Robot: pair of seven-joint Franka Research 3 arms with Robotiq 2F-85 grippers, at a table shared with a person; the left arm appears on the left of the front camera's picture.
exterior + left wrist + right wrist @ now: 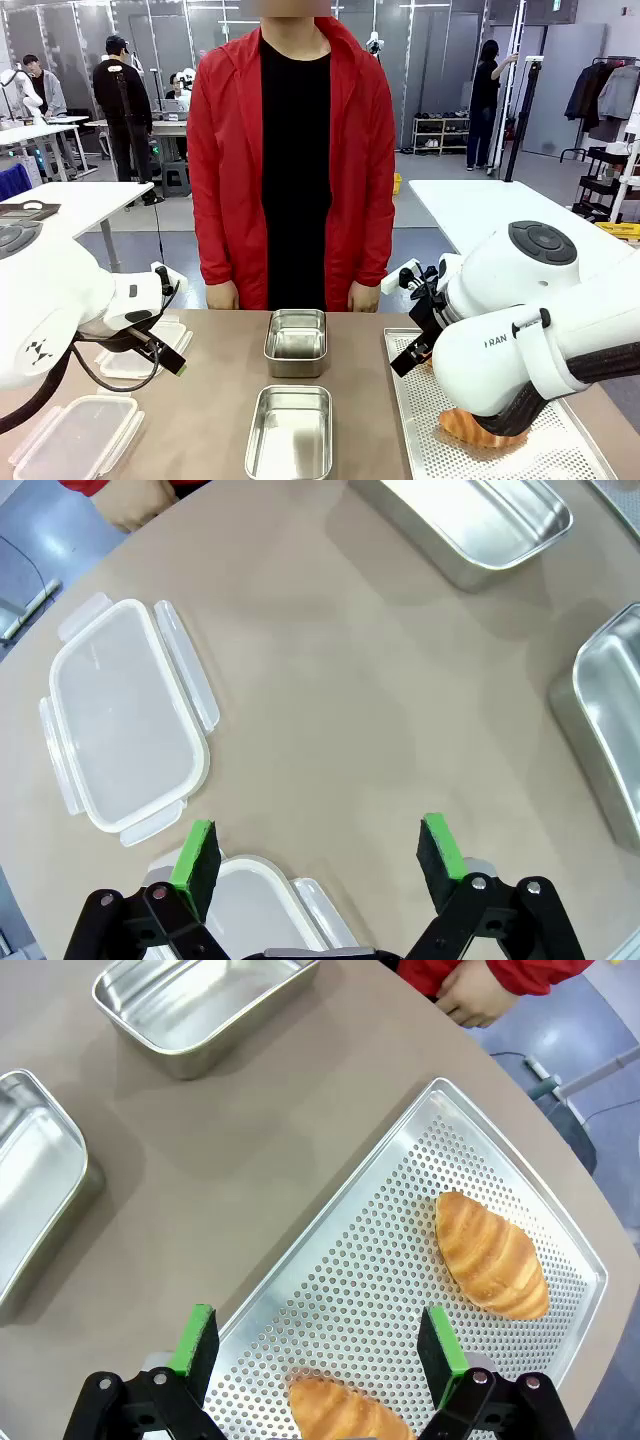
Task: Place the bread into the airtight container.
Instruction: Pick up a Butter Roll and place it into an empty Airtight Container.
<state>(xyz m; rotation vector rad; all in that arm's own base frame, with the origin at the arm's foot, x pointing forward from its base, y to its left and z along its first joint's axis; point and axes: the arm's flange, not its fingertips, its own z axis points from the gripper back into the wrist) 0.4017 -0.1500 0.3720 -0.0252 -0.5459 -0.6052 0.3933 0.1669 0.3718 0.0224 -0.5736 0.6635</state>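
**Right gripper over bread tray, pick not begun**

My right gripper (pixel 318 1328) is wide open and empty above the perforated tray (pixel 390 1230). Two rolls lie there: near roll (pixel 345 1412) between my fingers, far roll (pixel 490 1255) well apart. I'd go for the near roll: descend straight, pinch across its narrow width, squeeze softly so it isn't crushed, then carry it to a steel container (pixel 200 1005). My left gripper (pixel 320 845) is open and empty, near the lids (pixel 125 725).

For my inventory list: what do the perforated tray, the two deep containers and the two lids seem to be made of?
Perforated tray: probably aluminium or steel, matte silver sheet with punched holes. Far container and near container: likely stainless steel, brushed, showing soft reflections. Lids: translucent plastic, seemingly, with whitish snap flaps.
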